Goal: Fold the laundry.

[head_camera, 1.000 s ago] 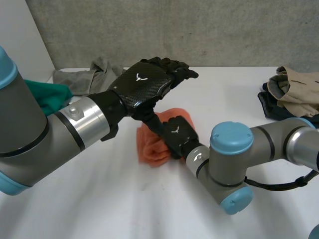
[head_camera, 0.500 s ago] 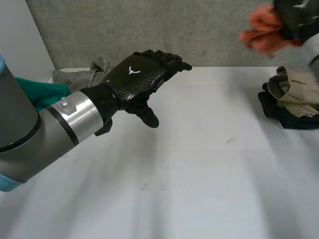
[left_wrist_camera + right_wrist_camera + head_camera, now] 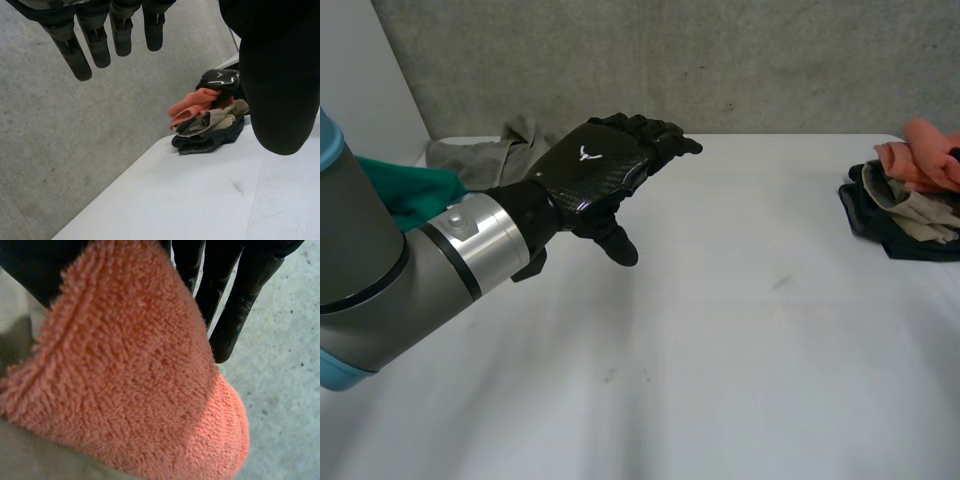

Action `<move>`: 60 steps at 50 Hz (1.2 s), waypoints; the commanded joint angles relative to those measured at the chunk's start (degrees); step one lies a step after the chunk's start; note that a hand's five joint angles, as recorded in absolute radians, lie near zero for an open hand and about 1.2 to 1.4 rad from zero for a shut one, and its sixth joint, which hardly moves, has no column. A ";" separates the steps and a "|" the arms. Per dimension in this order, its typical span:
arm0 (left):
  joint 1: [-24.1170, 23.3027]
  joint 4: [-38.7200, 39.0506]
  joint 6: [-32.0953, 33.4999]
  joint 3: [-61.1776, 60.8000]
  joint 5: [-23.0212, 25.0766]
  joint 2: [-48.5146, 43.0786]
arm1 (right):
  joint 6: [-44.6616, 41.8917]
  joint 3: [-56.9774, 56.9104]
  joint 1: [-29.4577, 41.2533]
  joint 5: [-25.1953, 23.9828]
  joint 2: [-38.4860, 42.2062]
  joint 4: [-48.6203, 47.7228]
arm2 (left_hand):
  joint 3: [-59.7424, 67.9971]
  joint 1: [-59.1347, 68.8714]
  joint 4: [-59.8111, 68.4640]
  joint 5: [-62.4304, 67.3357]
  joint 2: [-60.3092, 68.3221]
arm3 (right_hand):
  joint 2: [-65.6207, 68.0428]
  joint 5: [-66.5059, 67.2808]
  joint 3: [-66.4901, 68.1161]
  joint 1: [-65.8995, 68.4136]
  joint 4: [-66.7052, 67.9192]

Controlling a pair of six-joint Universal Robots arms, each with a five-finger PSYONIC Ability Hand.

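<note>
Orange towel (image 3: 125, 370) pinched in right hand (image 3: 235, 295) over clothes pile (image 3: 895, 235); I judged slow, level release best. Left hand (image 3: 590, 165) hung straight-fingered, empty.

1. White tbl (image 3: 720, 330): flat top, runs L to R up to a grey concrete wall at the far side; a few small dark specks near the middle.
2. Far L corner: grey garment (image 3: 480, 152), crumpled, lying on the top.
3. L edge, just nearer than the grey one: teal cloth (image 3: 420, 195), bunched, partly hidden.
4. Far R edge: dark garment (image 3: 900, 240), rumpled, directly on the top, btm of a small pile; beige garment (image 3: 910, 205) heaped on it.
</note>
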 commanded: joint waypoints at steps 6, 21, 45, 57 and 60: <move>-0.04 0.06 0.01 -0.18 -0.68 0.43 | 7.28 4.48 -4.20 -3.70 -5.18 -1.40 | 0.52 1.58 0.99 -0.21 0.96 | -18.89 -15.52 -18.97 -2.27 -20.70; -0.92 -0.29 -0.52 -0.36 -0.77 1.48 | 9.41 9.41 -9.12 1.14 -21.37 25.92 | 0.52 1.58 0.99 -0.21 0.96 | -56.47 -53.11 -56.55 -39.86 -58.28; 0.66 0.67 -0.52 0.34 -3.22 5.52 | -17.18 11.22 -1.16 32.61 -39.97 31.95 | -0.32 0.74 0.15 -1.05 0.11 | -56.47 -53.11 -56.55 -39.86 -58.28; 20.40 8.40 0.71 3.15 -16.33 3.26 | -6.07 37.61 27.33 21.88 -51.17 19.26 | -2.00 -0.94 -1.54 -2.73 -1.57 | -56.47 -53.11 -56.55 -39.86 -58.28; 26.65 9.90 3.33 5.08 -16.15 -2.53 | -8.61 41.83 32.53 22.23 -50.38 21.27 | -1.67 -0.61 -1.20 -2.40 -1.23 | -56.47 -53.11 -56.55 -39.86 -58.28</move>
